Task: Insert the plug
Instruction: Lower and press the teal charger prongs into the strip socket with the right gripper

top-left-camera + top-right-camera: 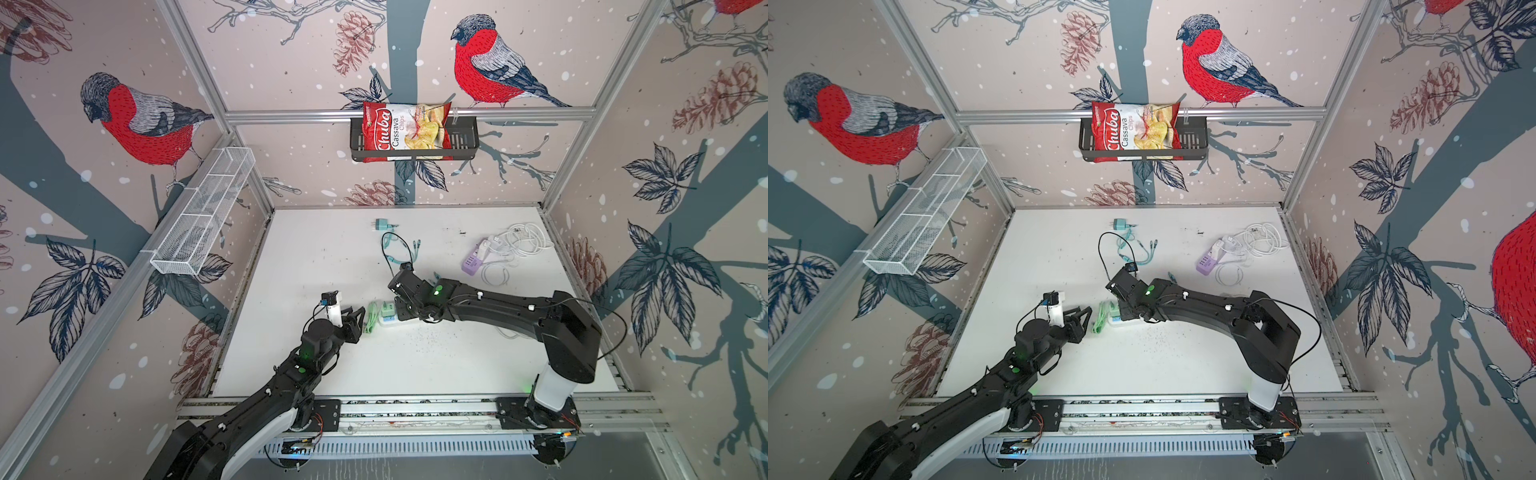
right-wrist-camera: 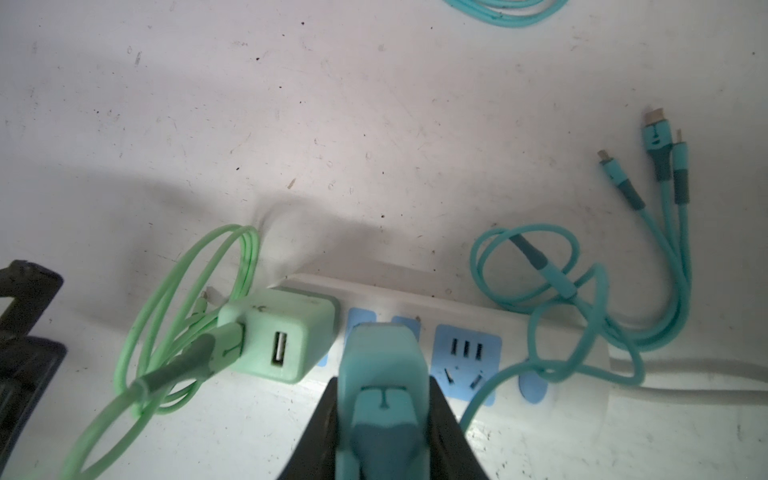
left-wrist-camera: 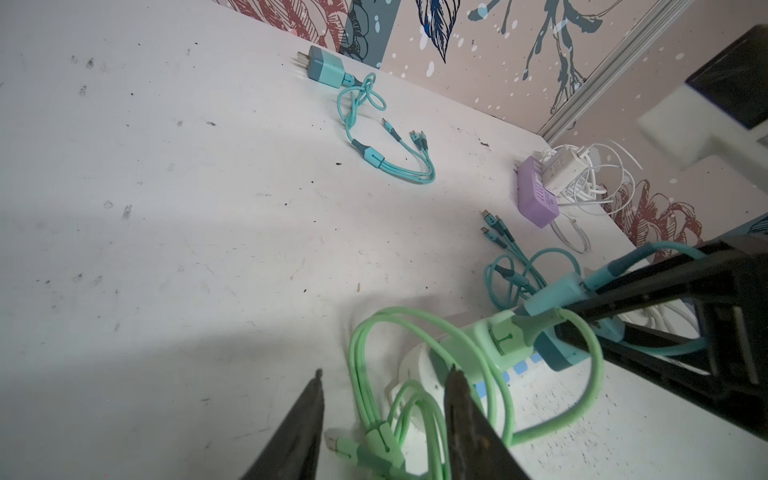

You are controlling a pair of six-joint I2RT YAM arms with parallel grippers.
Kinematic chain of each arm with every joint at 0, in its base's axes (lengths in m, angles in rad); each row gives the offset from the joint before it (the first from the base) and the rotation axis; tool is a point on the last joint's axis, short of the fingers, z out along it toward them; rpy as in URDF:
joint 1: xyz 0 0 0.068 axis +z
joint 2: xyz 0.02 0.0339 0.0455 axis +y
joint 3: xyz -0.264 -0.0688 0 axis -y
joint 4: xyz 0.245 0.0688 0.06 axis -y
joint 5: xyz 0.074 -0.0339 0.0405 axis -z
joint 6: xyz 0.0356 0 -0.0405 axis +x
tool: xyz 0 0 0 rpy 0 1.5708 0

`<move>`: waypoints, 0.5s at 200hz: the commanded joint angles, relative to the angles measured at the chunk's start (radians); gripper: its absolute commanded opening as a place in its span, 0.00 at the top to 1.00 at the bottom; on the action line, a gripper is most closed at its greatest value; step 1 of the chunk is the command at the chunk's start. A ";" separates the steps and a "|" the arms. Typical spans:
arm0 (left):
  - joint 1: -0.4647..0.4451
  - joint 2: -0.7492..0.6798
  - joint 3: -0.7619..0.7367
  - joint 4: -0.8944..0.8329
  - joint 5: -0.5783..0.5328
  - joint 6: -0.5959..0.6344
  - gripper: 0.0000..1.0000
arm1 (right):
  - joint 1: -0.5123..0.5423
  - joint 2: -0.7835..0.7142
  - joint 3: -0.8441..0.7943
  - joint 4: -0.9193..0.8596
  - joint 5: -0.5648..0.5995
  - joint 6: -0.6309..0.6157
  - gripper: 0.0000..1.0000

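Both jaws of the right gripper (image 2: 382, 386) pinch the probably light, rigid, slick teal plastic charger plug (image 2: 382, 349) by its flat sides, just beyond their tips over the white power strip (image 2: 457, 309), while the left gripper (image 3: 386, 371) hangs parted and empty.

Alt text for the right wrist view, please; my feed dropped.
The right gripper is shut on a teal charger, poised at the white power strip beside a green charger already on it. The teal cable loops over the strip.
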 commanded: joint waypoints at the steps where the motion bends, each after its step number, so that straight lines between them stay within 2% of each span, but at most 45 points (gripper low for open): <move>1: -0.001 -0.008 0.003 -0.006 -0.029 0.003 0.52 | 0.006 0.012 0.014 -0.027 0.032 0.016 0.91; 100: 0.001 -0.005 -0.001 0.007 -0.013 0.009 0.52 | 0.013 0.009 0.001 -0.043 0.073 0.050 0.91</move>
